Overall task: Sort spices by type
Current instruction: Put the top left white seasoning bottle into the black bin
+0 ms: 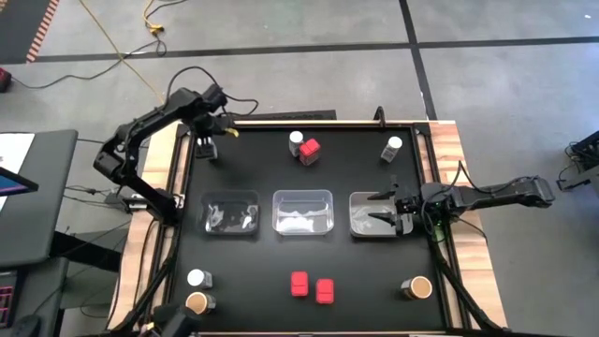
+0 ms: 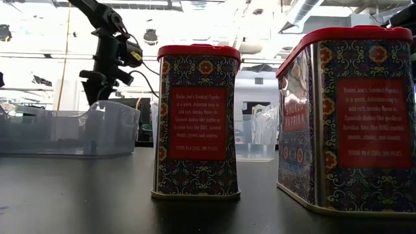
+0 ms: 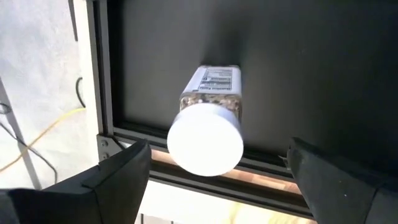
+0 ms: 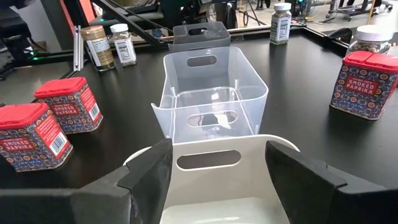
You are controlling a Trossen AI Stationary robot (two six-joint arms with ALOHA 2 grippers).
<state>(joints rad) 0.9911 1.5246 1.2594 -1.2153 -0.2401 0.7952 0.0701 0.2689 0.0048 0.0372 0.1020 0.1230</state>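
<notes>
Left gripper (image 3: 214,180) wide above white-capped clear jar (image 3: 208,121), right gripper (image 4: 214,171) part-open over empty white tray (image 4: 211,93)

Glossy printed metal tins (image 2: 197,120) and clear, smooth plastic trays (image 4: 211,93) sit on a matt black worktop (image 1: 356,271).

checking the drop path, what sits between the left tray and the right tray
The middle clear tray lies between the left tray and the right tray, three in a row, seen in the high view.
</notes>
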